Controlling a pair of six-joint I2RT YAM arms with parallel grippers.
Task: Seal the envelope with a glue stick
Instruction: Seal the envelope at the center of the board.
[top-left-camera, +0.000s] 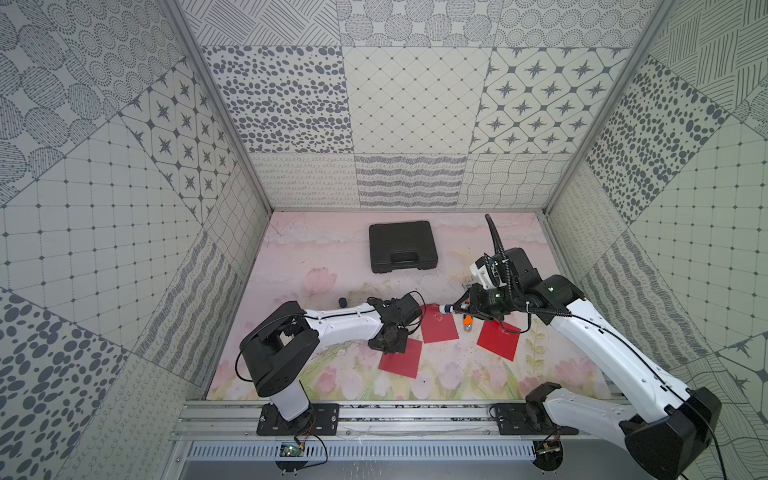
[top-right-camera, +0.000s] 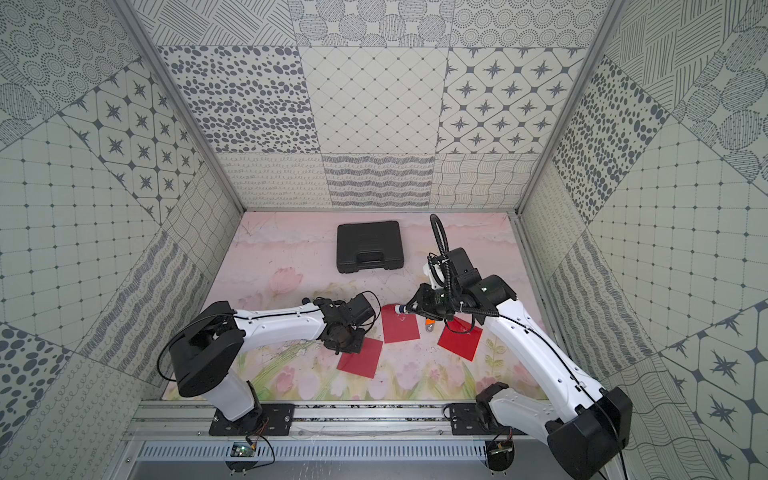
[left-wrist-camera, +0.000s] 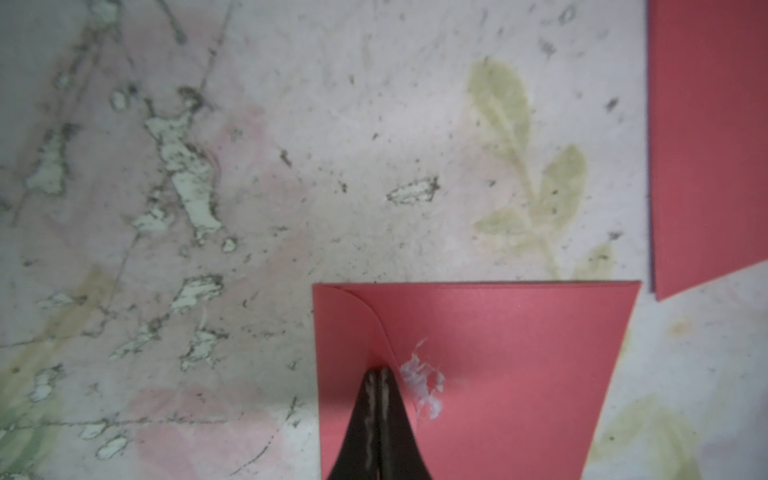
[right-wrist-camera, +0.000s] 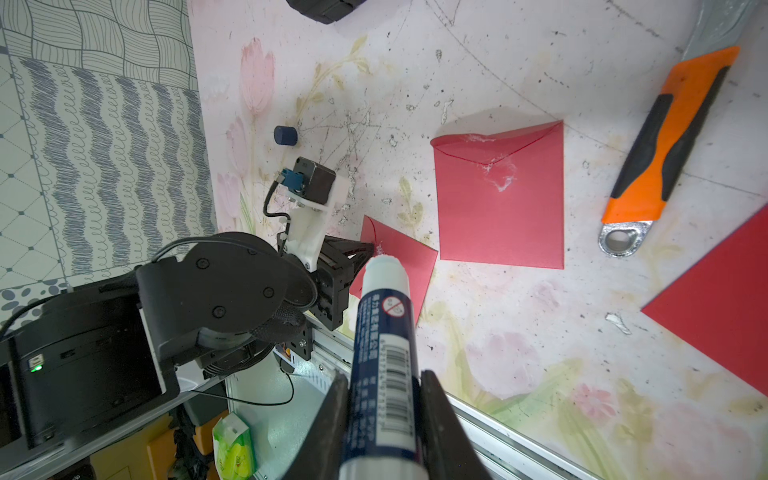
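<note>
Step looks like pressing the flap down: left gripper is pinched shut on nothing, tips planted on the flap edge of near envelope, with a white glue smear just beside them. The right gripper clamps glue stick round its lower body, with the cap off and lying on table well apart. In a top view the bare white tip sits over the far edge of middle envelope; touching or not, can't tell. Untouched: third envelope, wrench. Next move, my guess: lift the left tips straight up so the flap doesn't peel open, then lower the stick onto the next flap or recap it.
</note>
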